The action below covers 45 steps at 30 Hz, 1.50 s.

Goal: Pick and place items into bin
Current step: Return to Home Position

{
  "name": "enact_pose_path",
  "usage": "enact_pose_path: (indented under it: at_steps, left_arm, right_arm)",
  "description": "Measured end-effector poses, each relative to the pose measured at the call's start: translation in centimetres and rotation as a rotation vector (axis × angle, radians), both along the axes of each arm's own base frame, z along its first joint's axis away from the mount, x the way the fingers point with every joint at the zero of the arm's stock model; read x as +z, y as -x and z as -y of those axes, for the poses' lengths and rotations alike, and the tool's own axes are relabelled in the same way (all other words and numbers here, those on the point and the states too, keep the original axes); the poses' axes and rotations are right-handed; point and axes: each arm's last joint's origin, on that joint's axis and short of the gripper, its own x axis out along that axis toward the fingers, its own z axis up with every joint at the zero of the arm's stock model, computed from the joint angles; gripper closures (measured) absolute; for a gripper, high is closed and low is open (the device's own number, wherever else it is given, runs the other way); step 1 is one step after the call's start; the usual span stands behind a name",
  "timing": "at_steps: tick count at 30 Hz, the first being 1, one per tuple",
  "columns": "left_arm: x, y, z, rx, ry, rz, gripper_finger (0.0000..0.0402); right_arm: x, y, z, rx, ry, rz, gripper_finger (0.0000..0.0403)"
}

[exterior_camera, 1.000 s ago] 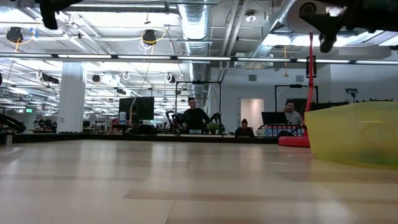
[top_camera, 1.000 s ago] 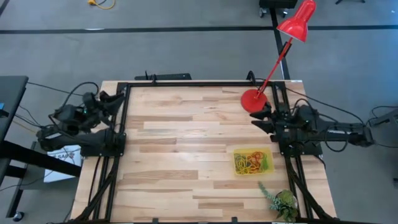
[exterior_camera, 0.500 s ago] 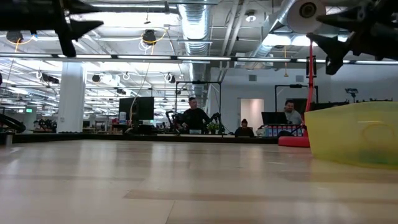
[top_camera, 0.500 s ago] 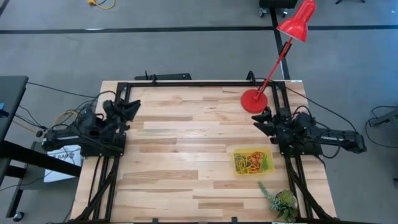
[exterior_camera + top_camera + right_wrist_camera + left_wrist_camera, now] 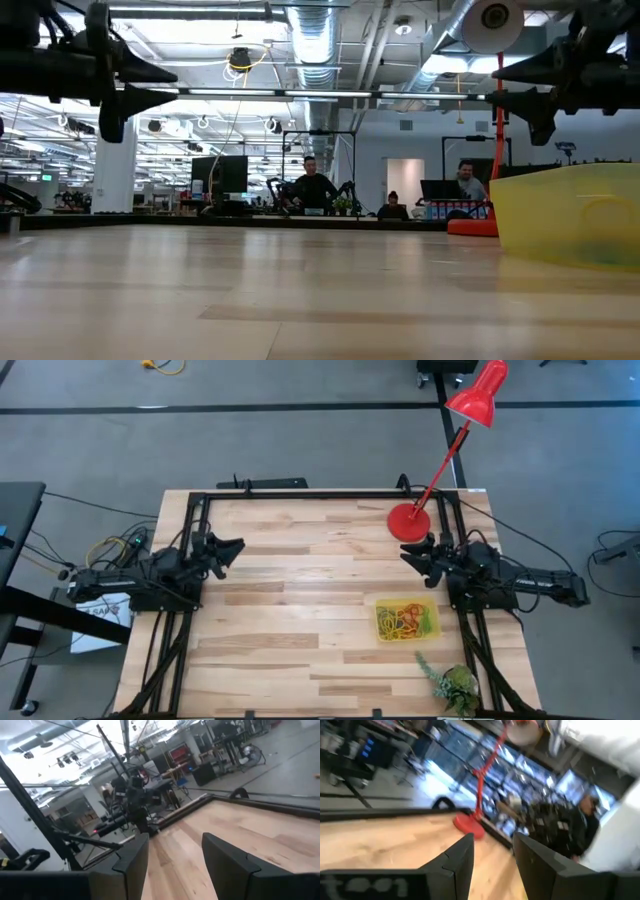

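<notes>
We see a counter point(image 5: 300, 590) of pale wooden planks, bordered by a black frame point(image 5: 300, 495) along its far, left and right edges. A round red lamp base point(image 5: 407, 522) stands near the far right corner. A yellow bin point(image 5: 378, 620) sits by the right edge, and a green plant sprig point(image 5: 450, 682) lies at the near right corner.

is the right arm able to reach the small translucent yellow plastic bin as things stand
Probably yes: the translucent yellow bin sits near the open right gripper, with nothing standing between them.
</notes>
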Motion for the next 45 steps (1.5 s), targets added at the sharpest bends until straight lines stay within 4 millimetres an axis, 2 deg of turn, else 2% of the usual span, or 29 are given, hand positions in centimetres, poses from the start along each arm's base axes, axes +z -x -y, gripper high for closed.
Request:
enact_pose_path:
  at_steps: [4, 9, 12, 45]
  left_arm:
    - [-0.8, -0.2, 0.3, -0.122, -0.01, -0.088, 0.0272]
    - [-1.2, -0.4, 0.9, -0.325, -0.025, -0.135, 0.0272]
    - [-1.3, -0.5, 1.0, -0.379, -0.023, -0.141, 0.0272]
    - [-1.3, -0.5, 1.0, -0.362, -0.022, -0.148, 0.0272]
  right_arm:
    - [-0.3, 0.0, 0.0, 0.002, -0.005, -0.029, 0.0227]
    - [-0.5, 0.0, 0.0, 0.003, -0.009, -0.052, 0.0225]
    - [-0.6, 0.0, 0.0, 0.003, -0.009, -0.056, 0.0225]
    - [-0.6, 0.0, 0.0, 0.003, -0.01, -0.058, 0.0225]
